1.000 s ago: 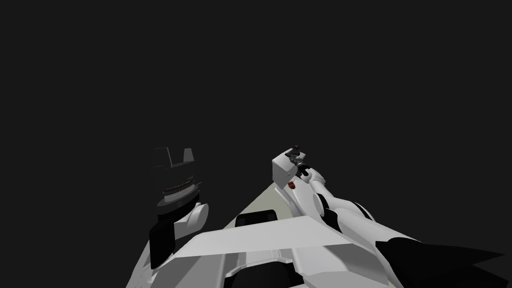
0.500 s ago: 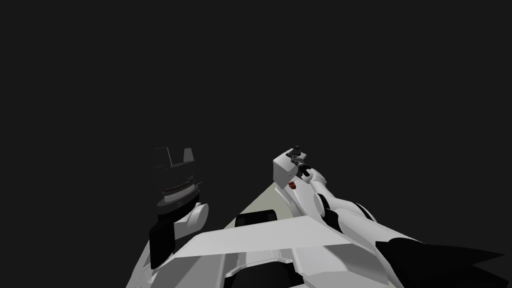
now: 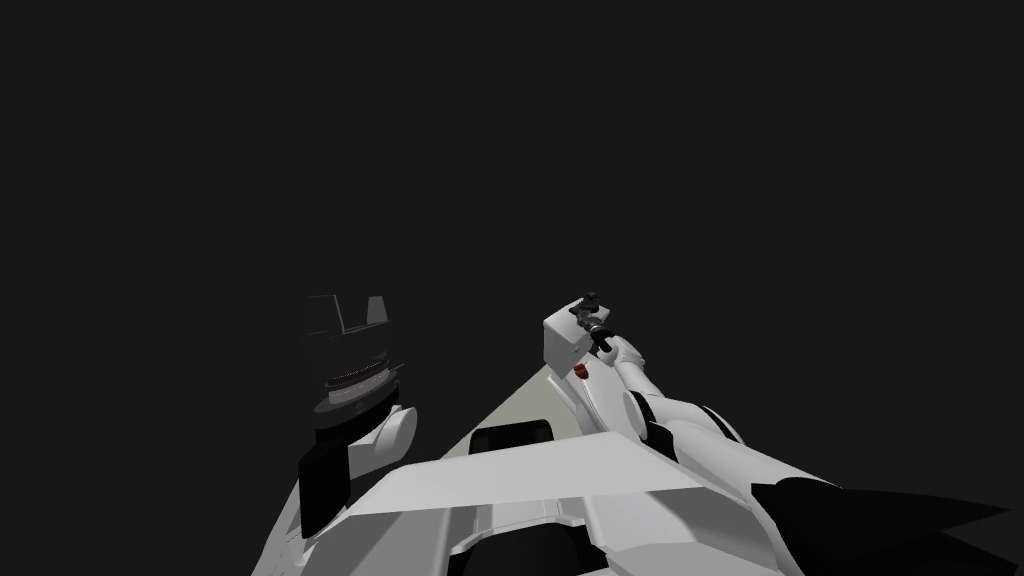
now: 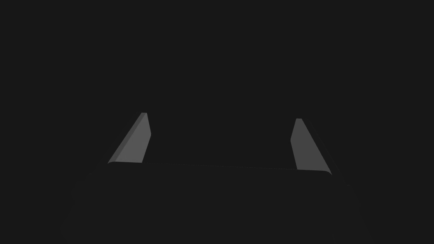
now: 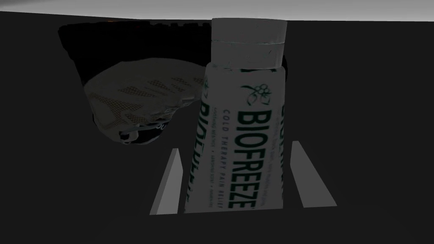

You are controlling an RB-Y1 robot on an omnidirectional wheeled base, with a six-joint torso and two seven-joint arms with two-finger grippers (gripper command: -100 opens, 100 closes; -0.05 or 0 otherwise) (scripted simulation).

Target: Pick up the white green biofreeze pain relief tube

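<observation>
Over the last 1 s you get just 1 small change, in the head view: the right arm [image 3: 685, 425] wavers. It drifts a touch toward the robot's right, then swings back past its start, so the right gripper [image 3: 592, 299] and the white block [image 3: 563, 340] beside it now sit slightly further left.

Dim down here: a dark flat surface [image 5: 63, 169] carries everything and runs to a far edge, where a pale grey band [image 5: 127, 6] begins. On it sits the white tube [image 5: 241, 127] with green Biofreeze lettering, cap toward the far edge. Tucked against its shoulder is a crumpled grey mesh item [image 5: 140, 101], what exactly I can't tell, and farther back a black shape [image 5: 70, 42], too dark to name
</observation>
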